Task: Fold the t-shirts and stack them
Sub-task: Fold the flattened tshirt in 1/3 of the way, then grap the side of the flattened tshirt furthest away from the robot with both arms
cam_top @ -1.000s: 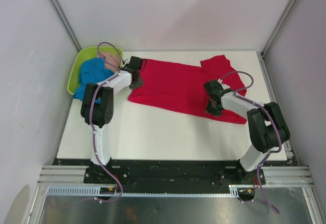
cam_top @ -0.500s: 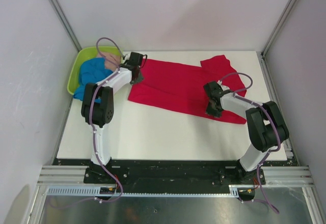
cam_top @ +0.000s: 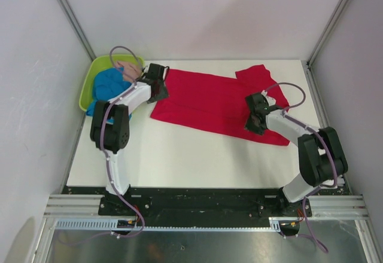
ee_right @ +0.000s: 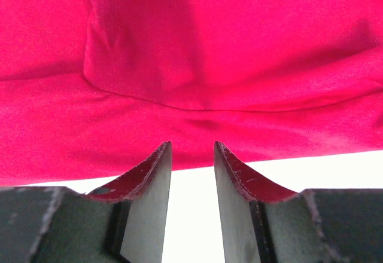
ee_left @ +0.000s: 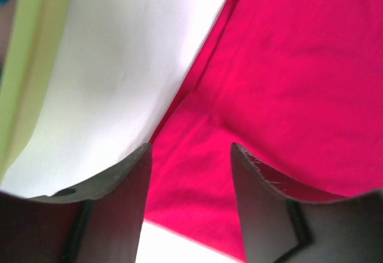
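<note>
Ends of the red t-shirt (cam_top: 203, 98), stretching along the table's (cam_top: 179, 155) far edge, are lying under our spread left gripper (ee_left: 190, 149) and right gripper (ee_right: 192, 144).

Matt cloth shirt (cam_top: 203, 98), seemingly plastic basket (cam_top: 88, 89)

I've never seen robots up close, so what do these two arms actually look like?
Both the left arm and right arm have white links, chunky black joints and a looping lilac cable. Their fingers are dark, curved blades.
</note>
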`<act>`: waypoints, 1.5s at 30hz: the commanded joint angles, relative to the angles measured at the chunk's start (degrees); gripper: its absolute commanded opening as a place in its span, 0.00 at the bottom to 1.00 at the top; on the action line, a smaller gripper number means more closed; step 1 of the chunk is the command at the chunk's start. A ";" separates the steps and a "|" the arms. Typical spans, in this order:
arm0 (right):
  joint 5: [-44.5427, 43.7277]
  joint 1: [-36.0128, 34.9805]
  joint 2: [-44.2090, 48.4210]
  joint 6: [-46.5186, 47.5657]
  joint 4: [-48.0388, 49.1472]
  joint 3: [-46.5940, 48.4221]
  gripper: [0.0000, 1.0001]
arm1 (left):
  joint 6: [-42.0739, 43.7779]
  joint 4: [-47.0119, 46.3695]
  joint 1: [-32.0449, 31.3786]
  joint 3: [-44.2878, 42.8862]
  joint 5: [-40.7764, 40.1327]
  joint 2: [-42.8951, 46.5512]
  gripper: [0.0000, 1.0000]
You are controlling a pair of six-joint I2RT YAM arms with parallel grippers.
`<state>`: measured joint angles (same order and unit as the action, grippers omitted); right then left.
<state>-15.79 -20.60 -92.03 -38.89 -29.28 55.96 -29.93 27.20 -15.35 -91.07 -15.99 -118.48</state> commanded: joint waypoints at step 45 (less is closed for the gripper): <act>10.75 31.36 22.59 -0.91 -4.16 -16.33 0.57 | -13.46 -7.99 2.46 26.63 -1.32 12.01 0.26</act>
<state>-5.63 10.41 -70.11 -40.23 -33.17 40.16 -42.63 20.64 -13.30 -64.82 -14.98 -105.51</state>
